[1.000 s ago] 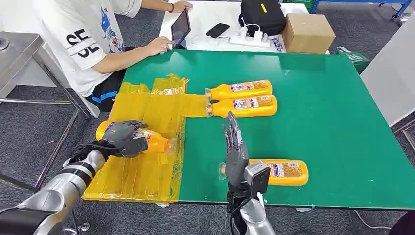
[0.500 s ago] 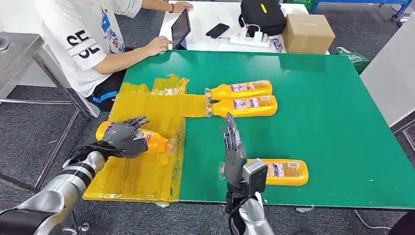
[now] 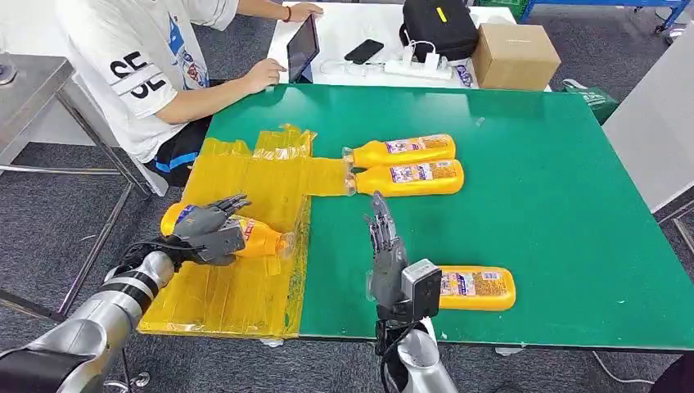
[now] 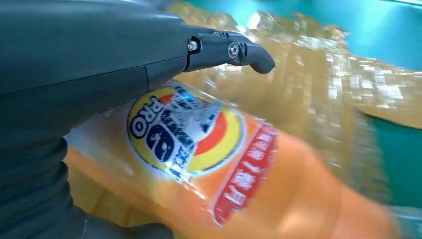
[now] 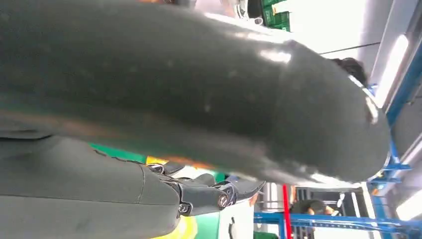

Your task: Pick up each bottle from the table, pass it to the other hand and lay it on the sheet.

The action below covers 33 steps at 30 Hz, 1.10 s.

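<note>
Loosened since before, left hand [image 3: 206, 227] fingers [image 4: 234, 50] spread above the sheet's [image 3: 245, 286] bottle [image 4: 239, 169]; right hand [image 3: 383, 254] upright, fingers straight together.

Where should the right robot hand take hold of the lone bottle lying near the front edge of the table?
Probably around the labelled middle of the near bottle, coming from above. It lies flat on the green table, long axis across the view, cap toward the right robot hand, which stands upright beside it, fingers straight. The body is the widest part; the cap end looks hidden behind the wrist.
</note>
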Tool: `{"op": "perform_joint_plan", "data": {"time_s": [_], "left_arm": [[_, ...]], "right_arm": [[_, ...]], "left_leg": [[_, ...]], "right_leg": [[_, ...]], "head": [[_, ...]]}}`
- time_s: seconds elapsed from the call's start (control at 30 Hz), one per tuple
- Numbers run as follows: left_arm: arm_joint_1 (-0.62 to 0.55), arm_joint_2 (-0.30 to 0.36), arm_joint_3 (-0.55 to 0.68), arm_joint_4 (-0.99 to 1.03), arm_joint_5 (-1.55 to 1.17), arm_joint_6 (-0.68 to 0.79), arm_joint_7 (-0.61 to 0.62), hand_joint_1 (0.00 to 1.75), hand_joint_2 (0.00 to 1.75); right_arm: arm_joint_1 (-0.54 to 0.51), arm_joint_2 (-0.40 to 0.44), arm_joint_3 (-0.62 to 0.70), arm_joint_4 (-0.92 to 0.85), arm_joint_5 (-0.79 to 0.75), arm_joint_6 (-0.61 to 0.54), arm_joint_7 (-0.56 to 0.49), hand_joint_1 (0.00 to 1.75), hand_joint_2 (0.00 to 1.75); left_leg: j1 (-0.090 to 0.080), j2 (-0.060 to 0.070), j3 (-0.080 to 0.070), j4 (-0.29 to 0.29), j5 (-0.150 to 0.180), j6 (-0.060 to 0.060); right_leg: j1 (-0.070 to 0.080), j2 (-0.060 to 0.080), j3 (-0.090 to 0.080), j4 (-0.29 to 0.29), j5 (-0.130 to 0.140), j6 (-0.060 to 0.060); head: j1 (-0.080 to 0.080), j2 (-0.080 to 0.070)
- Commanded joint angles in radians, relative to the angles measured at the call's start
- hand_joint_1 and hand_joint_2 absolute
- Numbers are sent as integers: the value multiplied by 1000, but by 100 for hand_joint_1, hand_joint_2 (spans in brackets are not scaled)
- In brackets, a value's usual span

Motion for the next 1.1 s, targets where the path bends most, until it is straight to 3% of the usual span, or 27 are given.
{"op": "perform_joint_plan", "data": {"time_s": [0.03,0.17,0.2,0.23,0.3,0.5,0.6,0.63,0.7,0.8,0.83,0.87,0.9,1.03,1.1], "left_arm": [[-12,58,-19,19,79,-189,-33,0,0],[-18,77,-27,11,137,-276,-47,0,0],[43,19,35,-54,346,-177,-38,0,0],[44,16,34,-55,346,-175,-38,0,0],[63,-43,96,-96,374,18,-25,0,0],[63,-59,92,-111,369,37,-8,0,0],[85,-130,160,-200,197,718,-48,0,0],[109,-180,240,-285,291,797,-129,0,0],[161,-245,358,-477,230,813,-155,0,0],[193,-287,362,-615,360,813,-155,0,0],[194,-289,347,-626,423,813,-155,0,175],[193,-276,302,-617,503,809,-155,0,175],[197,-272,282,-618,576,783,-155,0,175],[281,-274,244,-624,677,627,-152,0,175],[315,-276,240,-651,679,615,-152,0,175]], "right_arm": [[-61,-2,-19,130,-6,16,5,0,0],[-71,-1,-15,154,-5,23,1,0,0],[-73,-2,-6,176,2,31,0,0,0],[-73,-2,-6,176,2,31,0,0,0],[-67,0,-3,163,13,24,8,0,0],[-61,0,-2,150,17,22,14,0,0],[-54,-9,36,133,60,21,25,0,0],[-51,-10,57,130,73,19,26,0,0],[-49,-12,82,130,95,9,23,0,0],[-37,-29,98,113,123,-17,11,0,0],[-31,-36,98,101,134,-29,11,0,0],[-25,-54,103,84,161,-41,14,0,0],[-18,-74,99,64,189,-58,23,0,175],[34,-206,36,-74,362,-124,124,0,175],[58,-224,-5,-118,365,-85,129,0,175]], "left_leg": [[2,5,5,-1,-2,-1],[2,5,5,0,-2,-1],[3,6,8,-1,-2,-2],[2,7,8,-1,-2,-2],[0,1,5,-1,-1,-1],[1,0,3,0,-1,-1],[1,0,3,0,-1,-1],[1,-1,1,0,-1,-1],[1,-2,0,1,0,-1],[1,-3,0,2,-2,0],[2,-4,2,2,-3,0],[1,-3,1,1,-2,0],[1,-1,-1,1,-1,0],[0,-1,2,-1,-1,0],[0,-2,3,-2,-1,0]], "right_leg": [[2,3,4,-2,0,-2],[2,4,4,-2,0,-2],[3,4,7,-2,0,-3],[3,5,6,-2,0,-3],[1,-1,5,-1,-1,-1],[1,-2,2,-1,-1,-1],[1,-1,3,-1,-1,-1],[1,-3,2,-1,-1,-1],[1,-4,0,-1,-1,-1],[2,-5,1,0,-2,-1],[3,-6,3,-1,-4,-1],[2,-4,2,-1,-2,-1],[1,-2,-1,-1,-1,-1],[1,-3,2,-2,-1,-1],[0,-4,4,-4,-2,-1]], "head": [[0,0],[0,0],[0,0],[0,0],[0,0],[0,0],[0,0],[0,0],[0,0],[0,0],[0,0],[0,0],[0,0],[0,0],[0,0]]}}
